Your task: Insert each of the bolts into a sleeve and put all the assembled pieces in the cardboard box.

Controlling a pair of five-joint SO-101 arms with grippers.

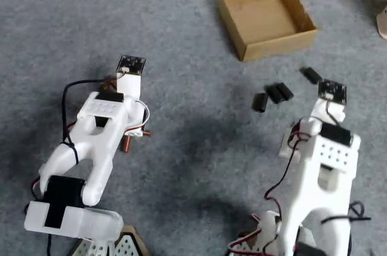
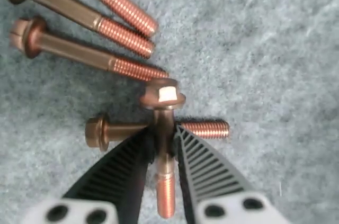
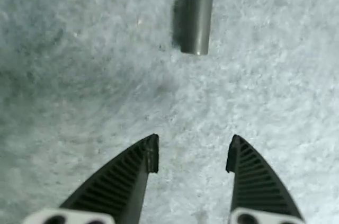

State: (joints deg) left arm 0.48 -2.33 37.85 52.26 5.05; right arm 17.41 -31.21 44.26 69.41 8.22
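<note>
Since the copper-coloured bolt (image 2: 162,95) looks rigid, dense and slick on its threads, the smooth shank under the flanged head seems the surest hold; the left end effector (image 2: 165,134) is clamped there, over loose bolts (image 2: 79,52) on the counter (image 2: 275,49). The right end effector (image 3: 192,152) gapes wide, empty, near a dark sleeve (image 3: 195,24), probably light and roll-prone.

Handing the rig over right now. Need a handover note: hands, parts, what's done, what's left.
Left hand: shut on one bolt; other bolts lie loose beside it.
Right hand: open, holding nothing; sleeves lie just ahead of it.
Cardboard box: nothing in it.
Done: one bolt gripped; none sleeved, nothing boxed.
Left: sleeve every bolt, then box all the pieces.
</note>
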